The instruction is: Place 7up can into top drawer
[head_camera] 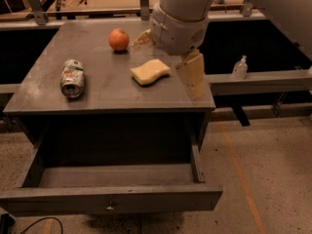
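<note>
- the 7up can (72, 78) lies on its side near the left edge of the bench (105, 95), untouched, clear for a grasp from above;
- the gripper (191, 75) hangs over the right edge, carrying no can; it is wide open;
- the top drawer (109, 199) stands pulled out below the front edge, ready to receive.
</note>
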You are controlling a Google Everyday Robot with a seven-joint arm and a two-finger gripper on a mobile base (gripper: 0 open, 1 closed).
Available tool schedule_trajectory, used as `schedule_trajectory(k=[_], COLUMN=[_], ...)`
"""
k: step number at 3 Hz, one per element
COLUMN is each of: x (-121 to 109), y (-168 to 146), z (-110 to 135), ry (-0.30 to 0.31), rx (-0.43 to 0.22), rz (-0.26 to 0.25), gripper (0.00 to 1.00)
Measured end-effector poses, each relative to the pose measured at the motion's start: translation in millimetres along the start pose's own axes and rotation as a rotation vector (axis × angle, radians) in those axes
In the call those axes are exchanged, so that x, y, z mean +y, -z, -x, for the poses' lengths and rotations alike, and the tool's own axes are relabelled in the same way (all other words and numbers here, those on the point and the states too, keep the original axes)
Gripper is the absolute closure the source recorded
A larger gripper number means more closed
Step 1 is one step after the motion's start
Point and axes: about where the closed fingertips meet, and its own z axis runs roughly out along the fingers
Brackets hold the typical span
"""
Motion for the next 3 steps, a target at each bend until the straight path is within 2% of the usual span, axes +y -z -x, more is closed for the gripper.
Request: schedule_trajectory(k=[1,2,3], x=[-6,-22,-62], y=[-1,-7,-21], z=[0,3,7], ry=[0.001,0.068,0.250], rx=[0.001,0.035,0.099], rz=[-0.021,-0.038,-0.086], gripper=[0.00,0.00,0.00])
